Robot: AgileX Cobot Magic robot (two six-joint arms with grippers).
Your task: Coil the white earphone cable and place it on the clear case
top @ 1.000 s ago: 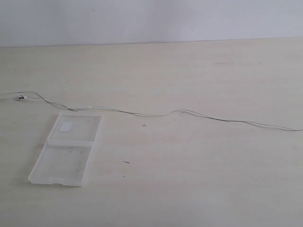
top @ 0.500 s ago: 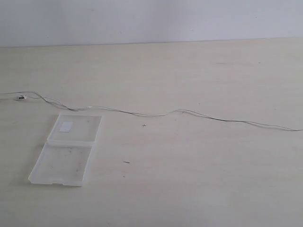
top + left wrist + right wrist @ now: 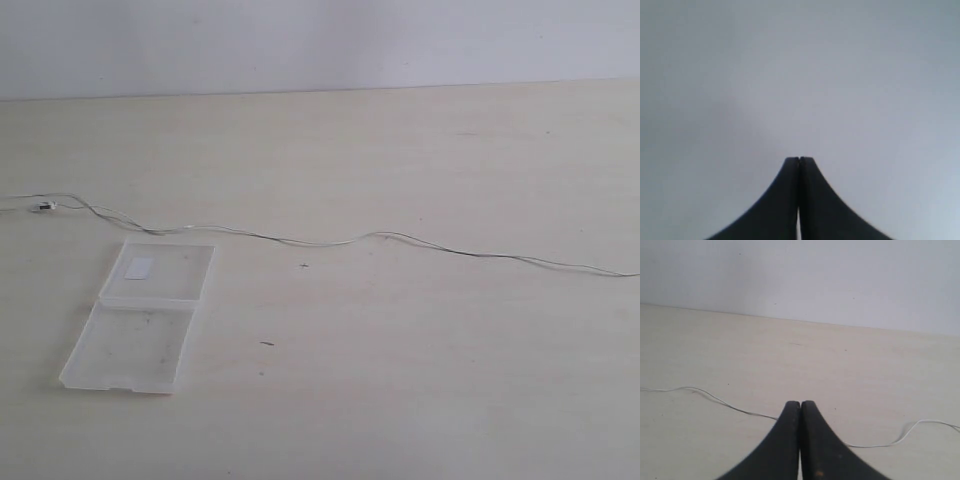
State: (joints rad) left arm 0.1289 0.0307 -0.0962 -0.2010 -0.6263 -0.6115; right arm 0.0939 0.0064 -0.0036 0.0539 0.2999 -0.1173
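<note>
Exterior view, earphone cable (image 3: 310, 243) uncoiled beside clear case (image 3: 130, 345); wrist views, left and right fingers (image 3: 785, 440) clenched (empty).

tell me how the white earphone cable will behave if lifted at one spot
Probably floppy: the white earphone cable lies in loose waves across the table, so it would likely drape from a pinch. It looks thin and light; a push may just bend it.

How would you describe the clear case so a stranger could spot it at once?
On the pale table, find the thin white earphone cable stretched across it. Below its left stretch in the exterior view lies the clear case, flat, opened into two rectangular halves. It is the only translucent box, with a small white sticker on the far half.
</note>
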